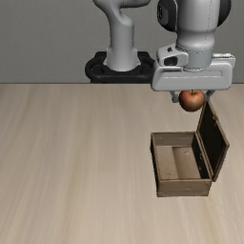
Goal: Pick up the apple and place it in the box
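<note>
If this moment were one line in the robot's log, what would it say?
gripper: shut on apple | apple: in the air | box: lid open, apple not yet inside

A plain grey wall (48,38) runs across the back, flat and even in tone from side to side. Below it a pale beige wooden surface (67,162) spreads toward me, its grain running in long streaks from back to front. The light is soft and even, throwing only faint shadows on the wood.
</note>
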Available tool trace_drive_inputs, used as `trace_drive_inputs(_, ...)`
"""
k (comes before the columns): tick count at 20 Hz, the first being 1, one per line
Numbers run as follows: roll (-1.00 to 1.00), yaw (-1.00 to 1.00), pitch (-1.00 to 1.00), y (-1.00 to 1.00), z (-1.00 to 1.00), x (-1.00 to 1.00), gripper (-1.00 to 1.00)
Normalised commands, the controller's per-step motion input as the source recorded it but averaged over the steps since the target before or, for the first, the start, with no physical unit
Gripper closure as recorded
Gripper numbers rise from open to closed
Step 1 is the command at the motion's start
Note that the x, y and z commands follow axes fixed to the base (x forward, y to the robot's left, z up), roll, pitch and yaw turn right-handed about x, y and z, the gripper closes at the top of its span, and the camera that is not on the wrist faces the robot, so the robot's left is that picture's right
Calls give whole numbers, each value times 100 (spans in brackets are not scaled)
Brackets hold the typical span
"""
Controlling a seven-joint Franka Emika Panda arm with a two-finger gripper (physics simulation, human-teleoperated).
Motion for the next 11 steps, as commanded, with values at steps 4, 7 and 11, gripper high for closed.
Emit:
trace_drive_inputs(4, 0, 0, 0, 0, 0, 0, -100)
trace_drive_inputs(7, 0, 0, 0, 0, 0, 0, -100)
trace_drive_inputs(11, 0, 0, 0, 0, 0, 0, -100)
